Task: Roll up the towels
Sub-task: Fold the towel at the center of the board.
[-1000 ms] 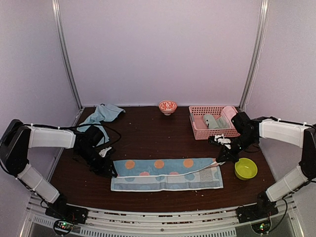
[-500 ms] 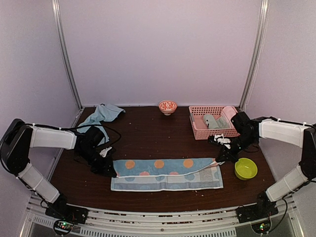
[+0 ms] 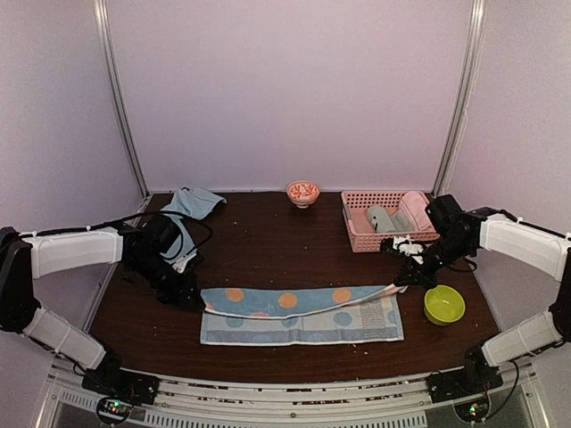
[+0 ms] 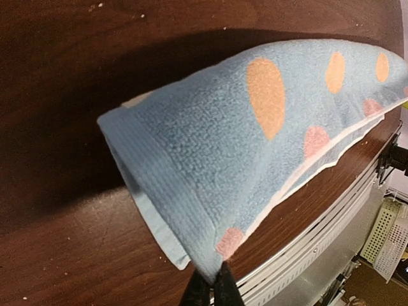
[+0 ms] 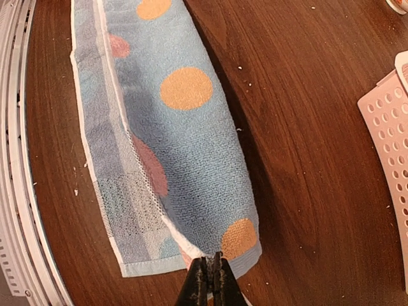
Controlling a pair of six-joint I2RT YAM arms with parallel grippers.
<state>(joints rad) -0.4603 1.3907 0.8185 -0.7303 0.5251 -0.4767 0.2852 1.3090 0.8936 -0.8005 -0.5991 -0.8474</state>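
A long light-blue spotted towel (image 3: 294,312) with orange spots lies along the near part of the table, its far long edge lifted and folded toward the front. My left gripper (image 3: 189,292) is shut on the towel's left corner (image 4: 213,264). My right gripper (image 3: 398,283) is shut on its right corner (image 5: 213,252). Both corners are held slightly above the table. The towel fills the left wrist view (image 4: 255,140) and the right wrist view (image 5: 172,127). A plain light-blue towel (image 3: 189,207) lies crumpled at the far left.
A pink lattice basket (image 3: 385,219) with rolled cloths stands at the far right. A lime-green bowl (image 3: 444,305) sits right of the towel. A small patterned bowl (image 3: 303,192) is at the back centre. The table's metal front rail (image 4: 331,223) is close to the towel.
Both grippers have risen a little, lifting the towel's far edge. The left arm has moved up; the folded layer now arches off the table.
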